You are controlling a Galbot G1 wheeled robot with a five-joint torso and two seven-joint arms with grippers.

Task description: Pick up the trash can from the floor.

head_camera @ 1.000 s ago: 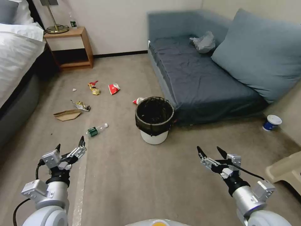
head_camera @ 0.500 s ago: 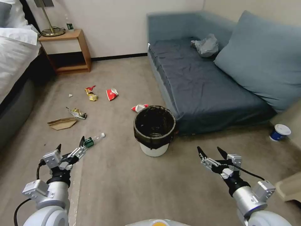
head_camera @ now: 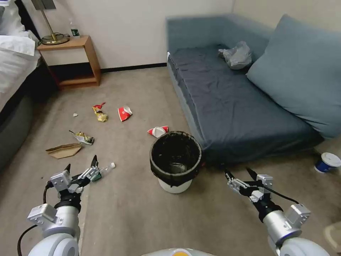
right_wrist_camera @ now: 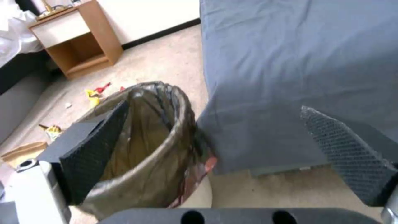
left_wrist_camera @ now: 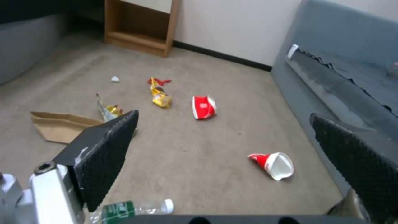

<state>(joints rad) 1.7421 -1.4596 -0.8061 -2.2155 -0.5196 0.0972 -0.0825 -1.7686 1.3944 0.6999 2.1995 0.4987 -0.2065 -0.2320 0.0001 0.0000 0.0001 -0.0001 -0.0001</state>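
On the beige-grey short-pile carpet floor (head_camera: 135, 213), just beside the front corner of the blue-grey sofa (head_camera: 227, 106), the small round white plastic trash can (head_camera: 175, 160) with a black bag liner folded over its rim is seen standing upright. Behind the trash can, a crushed red-and-white paper cup (head_camera: 158, 131) is found lying on the floor. To the trash can's right, apart from it, the right tool (head_camera: 239, 173) is held above the floor, released and empty. To the trash can's left, the left tool (head_camera: 80, 166) is held likewise released, over a clear plastic bottle (head_camera: 103, 170) with a green label.
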